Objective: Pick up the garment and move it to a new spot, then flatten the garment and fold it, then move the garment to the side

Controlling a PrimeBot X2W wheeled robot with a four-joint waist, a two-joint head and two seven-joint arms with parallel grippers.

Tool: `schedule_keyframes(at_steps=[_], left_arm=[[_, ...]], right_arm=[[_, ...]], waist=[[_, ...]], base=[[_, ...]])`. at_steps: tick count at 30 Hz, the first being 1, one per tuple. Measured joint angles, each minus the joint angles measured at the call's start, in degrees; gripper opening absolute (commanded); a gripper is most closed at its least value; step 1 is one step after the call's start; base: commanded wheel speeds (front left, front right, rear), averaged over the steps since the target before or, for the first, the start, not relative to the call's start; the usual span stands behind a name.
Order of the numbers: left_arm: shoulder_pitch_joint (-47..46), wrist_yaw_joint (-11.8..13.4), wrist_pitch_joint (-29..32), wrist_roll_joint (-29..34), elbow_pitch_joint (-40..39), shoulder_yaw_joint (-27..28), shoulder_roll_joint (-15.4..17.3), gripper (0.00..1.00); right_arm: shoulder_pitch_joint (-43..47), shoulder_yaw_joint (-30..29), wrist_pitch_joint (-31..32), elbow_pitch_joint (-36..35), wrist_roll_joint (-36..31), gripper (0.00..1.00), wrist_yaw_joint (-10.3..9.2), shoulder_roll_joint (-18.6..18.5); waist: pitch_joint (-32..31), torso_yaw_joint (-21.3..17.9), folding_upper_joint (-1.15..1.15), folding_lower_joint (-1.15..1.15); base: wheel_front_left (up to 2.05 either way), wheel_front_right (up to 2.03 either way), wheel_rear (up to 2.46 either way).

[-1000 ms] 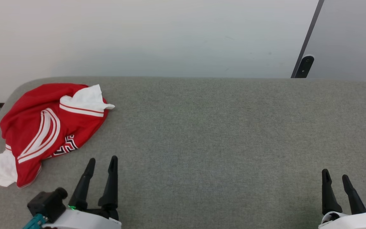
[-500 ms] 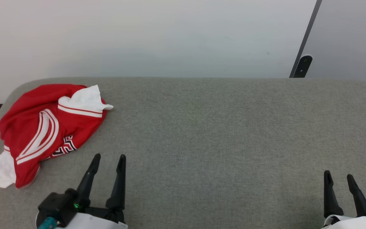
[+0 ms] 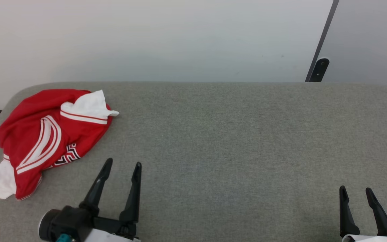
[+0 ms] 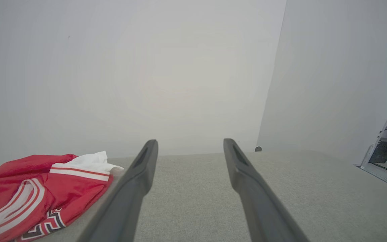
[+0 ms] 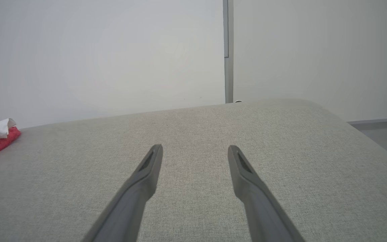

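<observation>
The garment (image 3: pixel 45 134) lies crumpled at the far left of the grey, fabric-topped desk (image 3: pixel 230 134). It is a red jersey with white sleeves and striped trim, and a strip of black-and-white lettering shows along its near edge. One white sleeve lies by the desk's left edge, the other is bunched at the far side of the heap. Nothing has hold of it. To its right and nearer the robot is the left gripper (image 3: pixel 123 162). Its jaws are spread wide and empty, with the fingertips near the jersey but not touching it. At the right side of the desk, well apart from the garment, is the right gripper (image 3: pixel 355 189). Its jaws are parted just as wide, hold nothing, and point toward the pale wall.
</observation>
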Motion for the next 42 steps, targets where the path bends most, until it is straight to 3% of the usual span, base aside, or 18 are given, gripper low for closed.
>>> schedule_keyframes(at_steps=[13,23,30,42], left_arm=[[1.13,-0.07,-1.34,3.65,0.83,-0.76,0.51,1.0],[1.15,0.74,-2.42,8.68,3.67,2.35,0.21,1.0],[0.9,1.35,-2.72,10.02,5.64,4.82,0.8,1.0],[2.54,2.92,-2.72,8.1,7.39,11.33,1.24,1.0]], right_arm=[[0.46,0.65,-1.42,-0.83,-6.45,1.0,0.0,-0.02],[1.89,2.29,-2.48,-0.86,-11.28,1.0,0.0,-0.08],[2.49,4.63,-2.69,-0.29,-12.25,1.0,0.0,-0.12],[-0.86,13.19,-2.72,2.16,-9.91,1.0,0.01,-0.15]], waist=[[-0.65,1.9,0.0,0.0],[-1.2,4.24,0.0,0.0],[-2.05,9.76,0.0,0.0],[-4.03,22.79,0.0,0.0]], base=[[0.0,0.0,0.0],[0.0,0.0,0.0],[0.0,0.0,0.0],[0.0,0.0,0.0]])
